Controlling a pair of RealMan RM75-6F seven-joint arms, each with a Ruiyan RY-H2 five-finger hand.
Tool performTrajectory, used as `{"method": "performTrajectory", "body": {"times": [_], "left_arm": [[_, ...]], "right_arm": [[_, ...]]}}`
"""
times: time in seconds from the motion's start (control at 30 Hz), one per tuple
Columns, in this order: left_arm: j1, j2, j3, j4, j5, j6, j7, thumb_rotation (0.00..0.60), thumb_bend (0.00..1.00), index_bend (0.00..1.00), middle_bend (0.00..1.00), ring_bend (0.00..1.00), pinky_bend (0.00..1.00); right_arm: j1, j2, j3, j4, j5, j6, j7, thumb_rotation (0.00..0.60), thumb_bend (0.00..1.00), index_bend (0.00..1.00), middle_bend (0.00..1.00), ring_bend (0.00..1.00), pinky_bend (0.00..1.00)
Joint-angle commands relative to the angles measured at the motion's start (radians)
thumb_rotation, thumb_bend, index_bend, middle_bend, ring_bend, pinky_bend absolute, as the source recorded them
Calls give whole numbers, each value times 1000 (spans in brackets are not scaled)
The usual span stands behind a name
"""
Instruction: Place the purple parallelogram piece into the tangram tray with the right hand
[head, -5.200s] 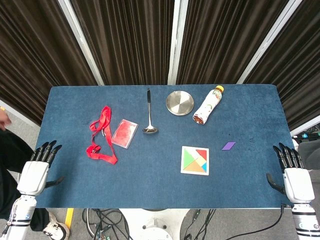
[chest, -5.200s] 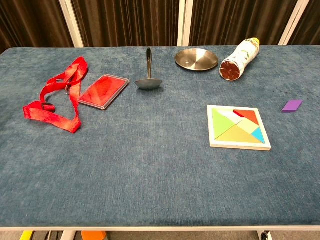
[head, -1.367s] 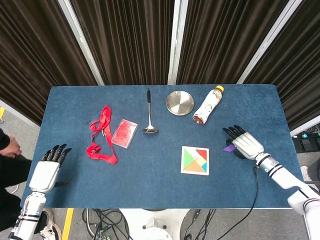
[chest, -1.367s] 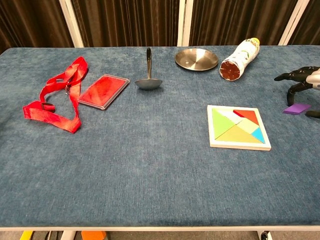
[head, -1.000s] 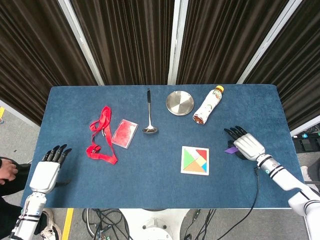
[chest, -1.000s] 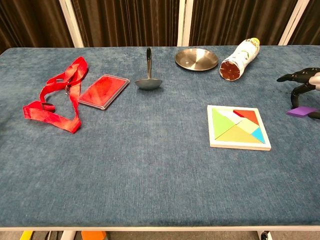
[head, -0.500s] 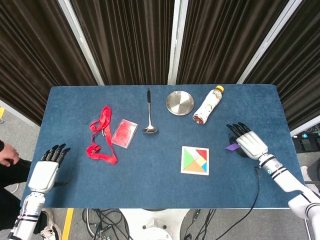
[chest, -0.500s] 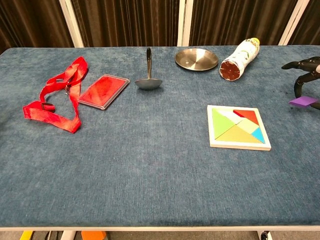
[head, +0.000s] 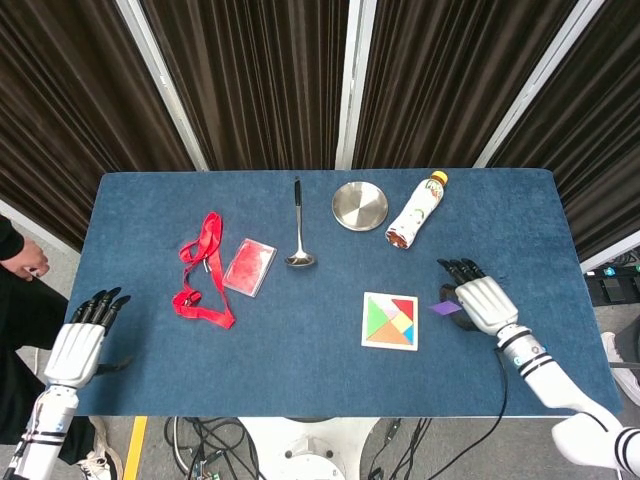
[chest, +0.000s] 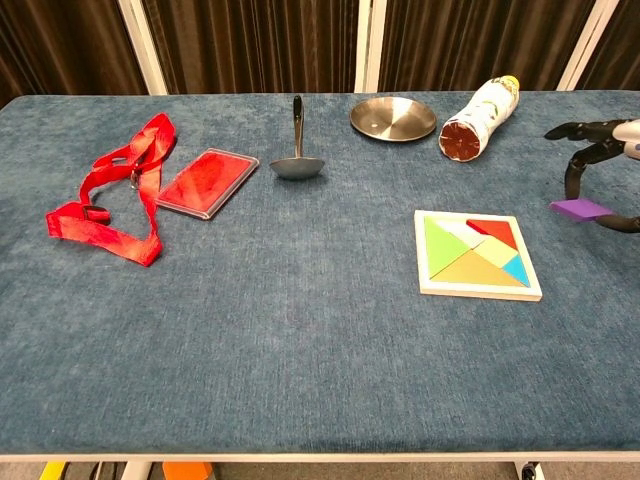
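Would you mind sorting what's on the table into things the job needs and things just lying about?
Needed:
purple parallelogram piece, pinched by the right hand
tangram tray

Lying about:
red lanyard
red card holder
ladle
metal dish
bottle, on its side
left hand, idle

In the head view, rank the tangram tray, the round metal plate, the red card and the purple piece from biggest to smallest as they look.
1. tangram tray and round metal plate: these look about alike, so no firm order.
2. red card, slightly smaller.
3. purple piece, clearly the smallest, pinched in the right hand.
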Motion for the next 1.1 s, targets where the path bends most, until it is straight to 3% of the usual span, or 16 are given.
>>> {"method": "performTrajectory", "body": {"times": [0.03,0.27,0.5,0.73,1.1], "left_arm": [[1,-3,2,15,4,0,-20,600,61,122,44,0,153],[8,-9,7,48,7,3,-69,600,60,123,44,0,154],[15,-9,7,67,9,12,-103,600,61,124,44,0,155],[18,-10,9,87,9,10,-137,600,61,124,44,0,154],[21,-21,11,113,15,12,-169,600,61,123,44,0,154]], "right_arm": [[42,132,65,-275,270,-126,-259,600,269,557,0,0,0],[116,131,75,-448,610,-42,-576,600,268,568,0,0,0],[225,30,87,-510,875,88,-804,600,267,572,0,0,0],[293,-75,103,-498,1006,185,-913,600,266,574,0,0,0],[336,-205,144,-435,1131,298,-973,600,259,572,0,0,0]]}}
